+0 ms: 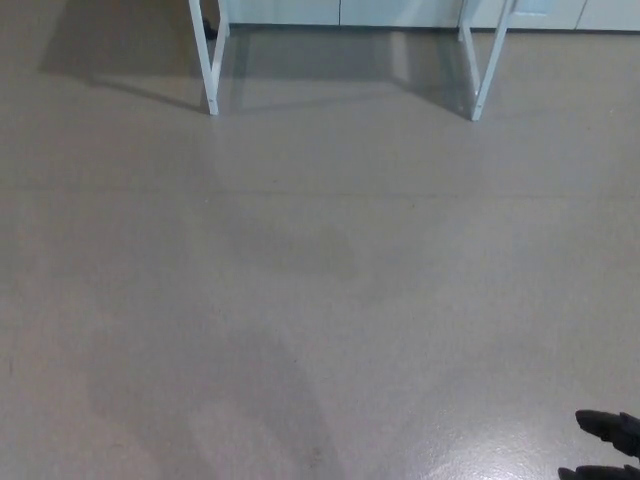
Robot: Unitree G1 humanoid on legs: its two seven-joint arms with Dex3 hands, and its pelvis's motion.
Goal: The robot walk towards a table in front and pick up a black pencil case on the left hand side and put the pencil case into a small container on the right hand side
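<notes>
The pencil case cannot be seen from the head view, and neither can the small container; only the lower part of the table shows, so I cannot tell where either one lies. The table point(212, 60) stands at the top of the frame, and just its white legs are in sight: one leg comes down in the upper left and ends on the floor, and another point(487, 65) slants down in the upper right. The tabletop itself is cut off by the upper edge. Behind the legs, along the very top of the frame, runs a pale band that looks like a wall base or cabinet fronts point(340, 12); I cannot say which.

The floor point(300, 280) fills nearly the whole frame, a smooth grey-beige surface with a faint seam line crossing it about a third of the way down. Soft shadows fall from the table legs toward the upper left, and a broader dim patch lies in the lower middle. A slight sheen shows toward the lower right.

In the lower right corner the right robot hand point(610, 445) pokes in from the edge, black, with two fingertips point(592, 423) apart from each other and nothing between them. It hangs over the floor, well apart from the table. The left robot hand is out of the frame.
</notes>
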